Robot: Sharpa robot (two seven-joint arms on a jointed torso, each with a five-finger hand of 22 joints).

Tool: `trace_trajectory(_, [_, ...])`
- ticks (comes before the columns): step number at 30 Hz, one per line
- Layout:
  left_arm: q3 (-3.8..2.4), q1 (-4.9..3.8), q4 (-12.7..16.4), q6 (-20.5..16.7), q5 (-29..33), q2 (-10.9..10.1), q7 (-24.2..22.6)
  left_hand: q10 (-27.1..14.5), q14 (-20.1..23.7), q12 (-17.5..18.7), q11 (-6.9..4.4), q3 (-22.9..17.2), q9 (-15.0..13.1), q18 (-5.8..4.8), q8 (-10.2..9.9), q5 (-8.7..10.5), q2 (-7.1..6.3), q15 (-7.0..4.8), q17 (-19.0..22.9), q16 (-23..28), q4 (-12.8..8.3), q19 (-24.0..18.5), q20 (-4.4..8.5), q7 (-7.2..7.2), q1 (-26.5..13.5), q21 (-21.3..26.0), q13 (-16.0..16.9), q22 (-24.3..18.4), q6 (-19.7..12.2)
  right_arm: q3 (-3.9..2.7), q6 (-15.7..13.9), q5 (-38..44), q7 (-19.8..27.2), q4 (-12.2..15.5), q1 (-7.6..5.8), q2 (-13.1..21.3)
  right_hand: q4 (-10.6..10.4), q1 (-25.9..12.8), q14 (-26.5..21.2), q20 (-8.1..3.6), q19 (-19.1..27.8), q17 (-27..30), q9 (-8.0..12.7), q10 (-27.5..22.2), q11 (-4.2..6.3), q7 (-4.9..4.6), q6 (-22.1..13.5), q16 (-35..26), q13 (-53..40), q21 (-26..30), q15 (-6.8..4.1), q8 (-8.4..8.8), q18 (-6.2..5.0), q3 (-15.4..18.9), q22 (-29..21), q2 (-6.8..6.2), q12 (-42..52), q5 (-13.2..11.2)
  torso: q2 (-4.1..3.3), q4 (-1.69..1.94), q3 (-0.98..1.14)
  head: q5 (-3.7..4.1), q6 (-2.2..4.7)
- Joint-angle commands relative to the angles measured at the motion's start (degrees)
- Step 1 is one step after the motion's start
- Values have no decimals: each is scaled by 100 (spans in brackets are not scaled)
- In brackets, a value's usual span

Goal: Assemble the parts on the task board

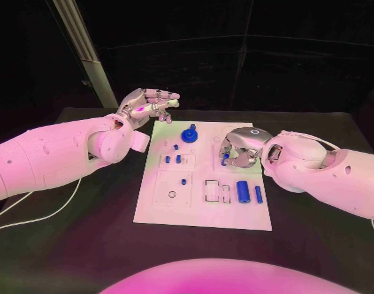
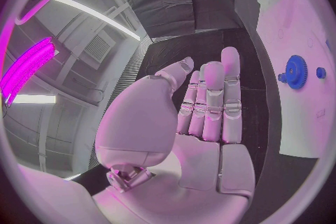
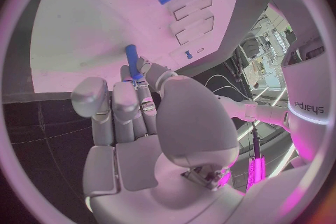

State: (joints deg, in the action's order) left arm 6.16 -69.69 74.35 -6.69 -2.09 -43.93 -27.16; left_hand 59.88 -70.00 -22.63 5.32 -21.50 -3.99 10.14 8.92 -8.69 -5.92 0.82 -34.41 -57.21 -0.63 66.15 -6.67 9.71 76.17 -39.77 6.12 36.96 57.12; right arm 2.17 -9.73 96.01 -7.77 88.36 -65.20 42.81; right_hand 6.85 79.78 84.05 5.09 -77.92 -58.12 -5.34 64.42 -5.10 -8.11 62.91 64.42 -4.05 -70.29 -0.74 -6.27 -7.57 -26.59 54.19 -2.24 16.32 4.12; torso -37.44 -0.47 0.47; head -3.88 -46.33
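One blue peg, pinched at right hand fingertips above board; keep upright when seating. Left hand fingers apart, holding nothing.

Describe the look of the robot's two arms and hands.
Both arms are smooth, rounded white shells. Thin pale cables trail beside the left arm and right arm. The left hand is white and the right hand is silver, both with segmented fingers. "Sharpa" lettering marks a white casing.
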Motion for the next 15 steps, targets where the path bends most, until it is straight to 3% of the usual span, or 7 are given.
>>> trace_trajectory(1, [-1,-9,2,80,9,-4,-11,-38,22,-30,20,30,9,33,38,16,68,2,5,34,3,38,7,-1,0,19,7,-9,-39,-5,-447,-69,190,100,-12,71,-10,82,149,-19,-21,-11,-4,169,132,0,31,23,-12,-20,-43,-29,111,-38,7,62,22,-8,4,3,-4,-11,-14])
trace_trajectory(8, [-1,-9,-3,77,9,-6,-12,-38,22,-30,20,30,9,33,38,16,68,2,5,34,3,38,7,-1,0,19,7,-9,-39,-17,-701,-207,264,551,-17,349,25,72,143,-26,-20,0,1,176,130,-5,31,30,-10,-33,-45,-19,112,-89,20,19,15,17,10,7,-4,-31,-11])
trace_trajectory(15, [-1,-9,-11,77,8,6,-14,-38,22,-30,20,30,9,33,38,16,68,2,5,34,3,38,7,-1,0,19,7,-9,-39,-22,-846,-296,388,969,-19,313,52,51,140,-27,-16,-8,12,168,120,-17,16,57,-7,-46,-41,2,114,-149,32,-18,-2,82,-1,4,0,-58,-6])
